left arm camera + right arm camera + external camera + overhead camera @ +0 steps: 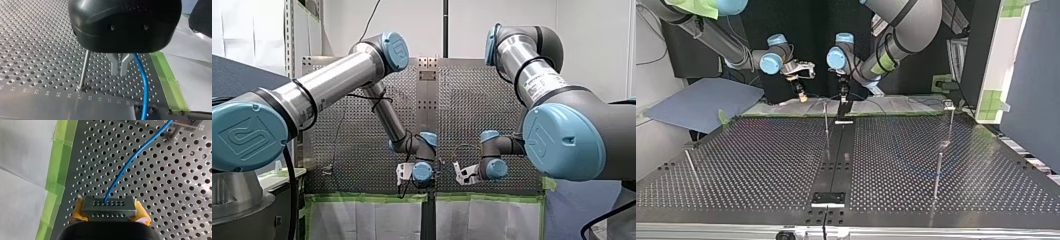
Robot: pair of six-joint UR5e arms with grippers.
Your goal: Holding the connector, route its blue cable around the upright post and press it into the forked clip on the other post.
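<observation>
Our right end effector [110, 216], pads [143, 217] mostly hidden under its body, clamps the connector [109, 207], long axis spanning pad to pad, blue cable [130, 162] leaving straight ahead; our left end effector [120, 73] stands closed.

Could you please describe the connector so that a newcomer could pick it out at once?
Start at the perforated table, at the edge lined with green tape, where my right gripper hangs. Between its yellow-padded fingers sits the connector, a dark grey block. Like the table, its face bears rows of small holes, and the blue cable springs from it.
</observation>
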